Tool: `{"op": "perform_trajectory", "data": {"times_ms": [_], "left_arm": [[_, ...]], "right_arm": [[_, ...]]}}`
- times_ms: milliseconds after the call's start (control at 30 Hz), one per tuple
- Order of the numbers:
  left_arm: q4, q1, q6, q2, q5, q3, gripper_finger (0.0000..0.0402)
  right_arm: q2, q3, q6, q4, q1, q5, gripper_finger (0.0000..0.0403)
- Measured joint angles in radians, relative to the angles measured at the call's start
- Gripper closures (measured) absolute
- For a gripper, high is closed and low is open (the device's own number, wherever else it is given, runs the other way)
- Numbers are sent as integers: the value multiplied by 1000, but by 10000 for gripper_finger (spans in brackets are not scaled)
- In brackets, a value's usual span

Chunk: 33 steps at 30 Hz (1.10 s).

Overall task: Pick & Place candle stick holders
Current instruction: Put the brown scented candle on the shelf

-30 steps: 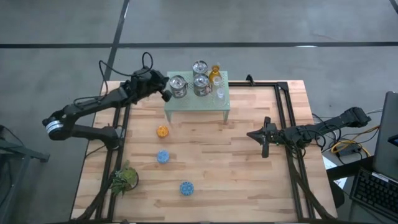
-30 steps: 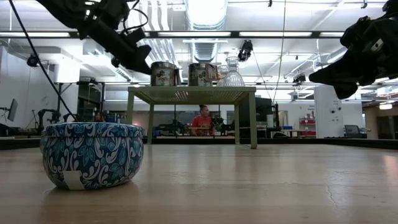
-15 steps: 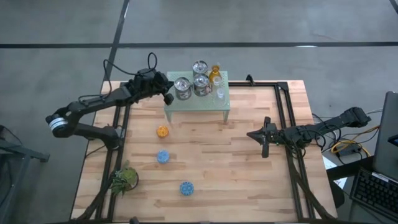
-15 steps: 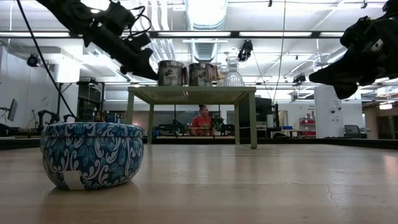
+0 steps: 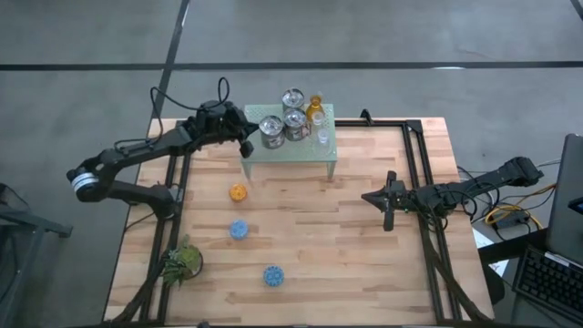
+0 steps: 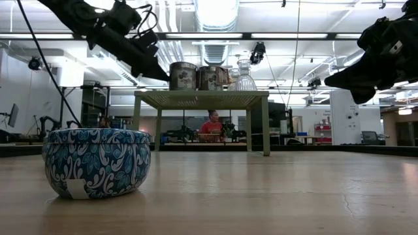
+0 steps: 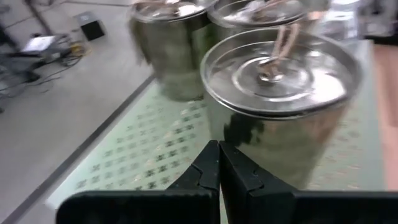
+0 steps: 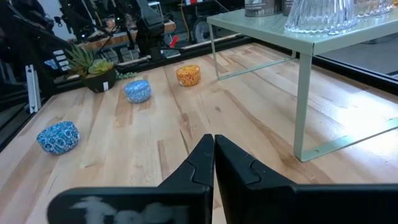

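table (image 5: 364, 264): pale wood planks, filled the middle of the high view, dark rails along both sides.
mesh stand (image 5: 310, 151): pale green, upper centre of the high view; in the low view its top (image 6: 202, 96) stood on thin legs at centre.
left arm (image 5: 137, 155): reached from the left edge toward the upper centre, up to the stand's left edge.
right arm (image 5: 465, 189): lay at the right of the high view, pointed toward the centre, over bare wood.
plant (image 5: 182, 261): green and leafy, lower left of the table.
silvery holders (image 5: 271, 130): three on the stand, bunched together at upper centre; nearest one (image 7: 280, 106) filled the middle of the left wrist view.
blue holders (image 5: 273, 275): one at lower centre, the other (image 5: 239, 230) just above it; one (image 6: 96, 162) loomed at lower left of the low view.
orange holder (image 5: 238, 193): left of centre on the wood, below the stand.
amber holder (image 5: 315, 108): on the stand, right of the silvery ones.
clear glass holders (image 5: 322, 137): small, by the stand's right edge, below the amber one.
left gripper (image 7: 218, 163): fingers pressed together, tips right in front of the nearest silvery holder; contact could not be told.
right gripper (image 8: 214, 155): fingers pressed together, held nothing, above the wood.
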Motion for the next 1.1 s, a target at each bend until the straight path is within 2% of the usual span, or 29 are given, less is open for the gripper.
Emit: {"op": "perform_trajectory", "data": {"times_ms": [100, 333, 567, 1100], "left_arm": [[3, 0, 1, -1, 56, 0, 397], [4, 0, -54, -2, 79, 0, 397], [4, -2, -142, -3, 193, 0, 397], [9, -90, -217, -3, 216, 0, 397]], "right_arm": [[0, 0, 0, 0, 0, 0, 394], [1, 0, -8, 0, 0, 0, 394], [1, 0, -12, 0, 0, 2, 394], [1, 0, -19, 0, 0, 26, 394]]}}
